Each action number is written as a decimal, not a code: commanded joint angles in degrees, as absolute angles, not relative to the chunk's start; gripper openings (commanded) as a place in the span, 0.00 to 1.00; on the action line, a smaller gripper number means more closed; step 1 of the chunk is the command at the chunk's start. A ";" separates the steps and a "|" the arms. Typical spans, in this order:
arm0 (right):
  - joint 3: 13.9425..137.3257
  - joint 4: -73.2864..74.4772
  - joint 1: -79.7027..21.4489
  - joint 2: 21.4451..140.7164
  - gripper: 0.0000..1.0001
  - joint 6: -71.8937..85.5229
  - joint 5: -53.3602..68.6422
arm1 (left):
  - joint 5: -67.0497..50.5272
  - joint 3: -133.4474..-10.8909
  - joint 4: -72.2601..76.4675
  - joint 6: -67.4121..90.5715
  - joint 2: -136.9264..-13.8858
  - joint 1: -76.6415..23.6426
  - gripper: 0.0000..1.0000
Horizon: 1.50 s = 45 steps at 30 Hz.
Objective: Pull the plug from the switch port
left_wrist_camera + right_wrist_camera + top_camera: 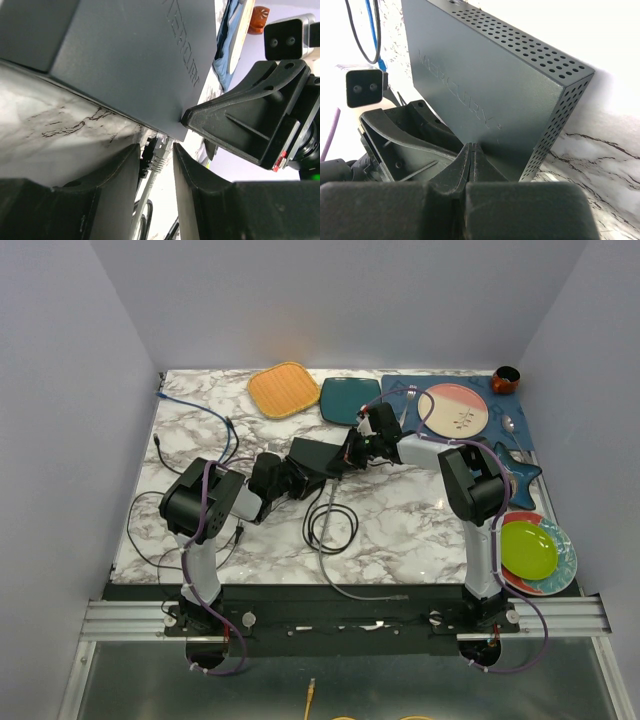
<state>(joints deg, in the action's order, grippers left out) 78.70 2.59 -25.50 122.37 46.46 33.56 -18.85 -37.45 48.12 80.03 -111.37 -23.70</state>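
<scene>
Two grippers are seen at the switch (316, 456), which is laid flat mid-table on the marble top (410, 525) in the overhead view: the left gripper (298, 478) at its near-left end, the right gripper (352, 452) at its right end. A grey cable (322, 515) is trailed from it toward the bases. From the left wrist, the plug (159, 151) is seen seated in the switch's edge, between parted fingers (120, 190) not touching it. From the right wrist, the fingers are seen pressed together, tips against the switch's broad top face.
</scene>
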 commanded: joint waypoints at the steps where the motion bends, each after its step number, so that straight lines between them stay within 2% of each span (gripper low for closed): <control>1: 78.49 7.73 -25.22 124.37 0.03 44.21 28.57 | -15.47 -37.35 45.27 80.33 -111.97 -23.91 0.46; 18: 78.57 8.09 -25.22 124.28 0.03 43.77 28.30 | -14.59 -40.43 38.15 80.07 -113.20 -24.17 0.44; 25: 78.66 8.17 -25.22 124.37 0.03 43.77 28.30 | -13.80 -41.40 34.81 79.01 -113.47 -24.61 0.39; 29: 78.75 8.26 -25.22 124.37 0.03 43.68 28.21 | -14.24 -41.40 35.15 78.75 -113.99 -24.87 0.34; 45: 78.57 8.17 -25.22 124.28 0.03 43.77 28.21 | -16.61 -36.21 45.79 80.24 -116.72 -25.05 0.33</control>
<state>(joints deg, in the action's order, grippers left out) 79.13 3.16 -25.50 122.37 45.82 32.99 -17.98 -38.83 50.83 81.32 -113.67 -24.29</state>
